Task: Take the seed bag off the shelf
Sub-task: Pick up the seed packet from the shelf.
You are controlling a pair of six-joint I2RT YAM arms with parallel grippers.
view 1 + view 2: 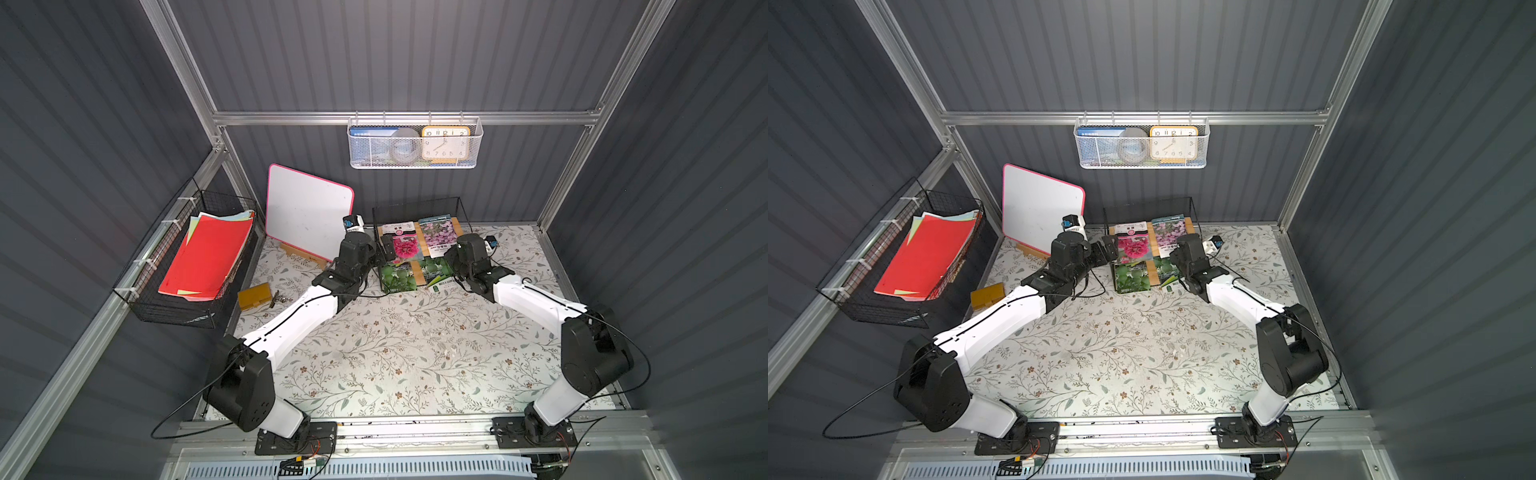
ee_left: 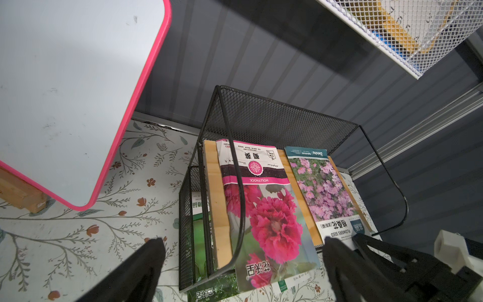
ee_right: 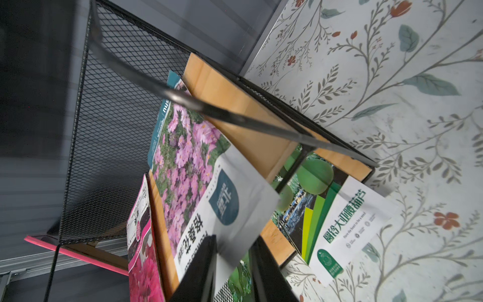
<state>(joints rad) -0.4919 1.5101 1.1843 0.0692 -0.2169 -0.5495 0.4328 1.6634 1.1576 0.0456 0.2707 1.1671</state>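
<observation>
The right tool is being held with its jaws drawn narrow about the white near edge of the seed bag, and that edge is lying between the fingers. A slim gap is showing between them, and whether the bag is being pinched cannot be told. The left tool is being held wide open with nothing in it. Its fingers are straddling the near end of the hollyhock bag and the left side wire of the shelf; contact cannot be told.

The seed bag is lying on the right half of the shelf's upper board, just beside the hollyhock bag, with a strip of bare wood showing between them. Green bags are lying on the lower board, poking out towards the near side. In the right wrist view a curved side wire of the shelf is crossing above the seed bag. A whiteboard is leaning at the left of the bench, apart from the shelf.

The seed bag's long axis is running far to near, its teal header pointing far and its white end overhanging the board's near edge.
</observation>
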